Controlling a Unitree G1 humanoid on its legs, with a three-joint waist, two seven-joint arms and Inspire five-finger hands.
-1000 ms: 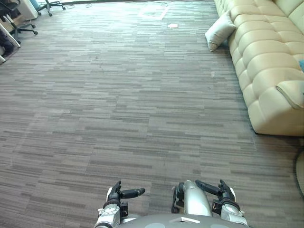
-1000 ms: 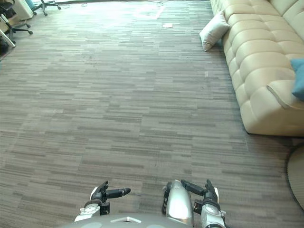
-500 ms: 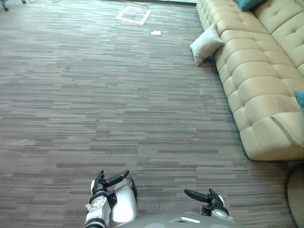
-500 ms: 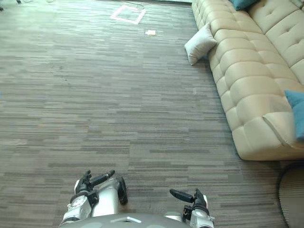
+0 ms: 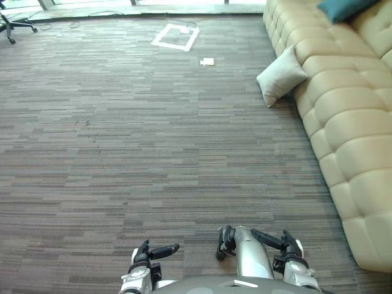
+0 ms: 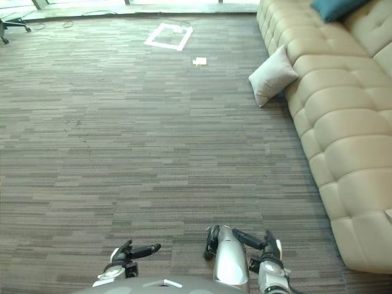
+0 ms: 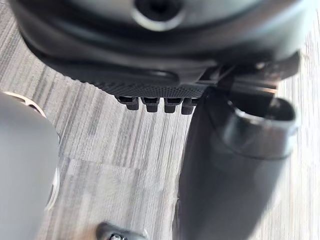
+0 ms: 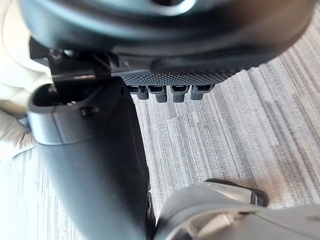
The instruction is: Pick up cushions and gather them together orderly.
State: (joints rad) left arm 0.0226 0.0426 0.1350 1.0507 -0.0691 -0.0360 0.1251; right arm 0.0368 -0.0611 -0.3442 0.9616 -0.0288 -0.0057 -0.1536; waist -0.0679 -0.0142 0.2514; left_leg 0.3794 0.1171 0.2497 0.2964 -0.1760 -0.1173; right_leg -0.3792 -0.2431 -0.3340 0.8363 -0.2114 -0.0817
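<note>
Hanging low at near edge: left hand (image 5: 150, 253) & right hand (image 5: 286, 249) — fingers loose & apart, nothing held. Whole view has shifted vs 0.5 s ago, so camera moved, not the things. White cushion (image 5: 280, 83) now lower in view, on carpet (image 5: 153, 141), leaning on sofa (image 5: 349, 122) front edge — approach under way, I'd say. Carpet btw looks open. Teal cushion (image 5: 346, 8) on sofa's far end; tape square (image 5: 176, 35) & paper scrap (image 5: 207, 61) further out.
</note>
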